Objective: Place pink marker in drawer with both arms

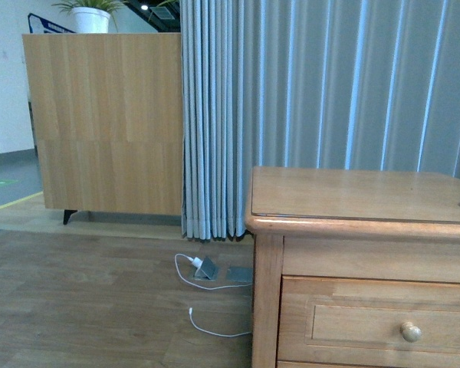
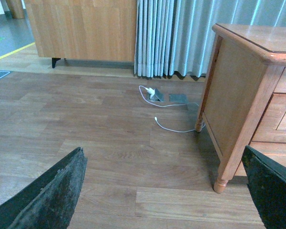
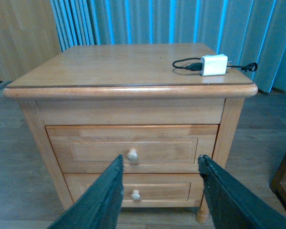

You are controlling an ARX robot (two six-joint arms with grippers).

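The pink marker is out of view in every frame. The honey-coloured cabinet stands at the lower right of the front view. Its top drawer is closed, with one small round knob, and its front also shows in the front view. My right gripper is open, facing the cabinet front at drawer height, apart from it, with nothing between its fingers. My left gripper is open and empty over bare wooden floor, beside the cabinet's side.
A white charger with a black cable lies on the cabinet top. A second drawer sits below the top one. A white cable and a floor socket lie by the grey curtain. A tall wooden sideboard stands at the back left.
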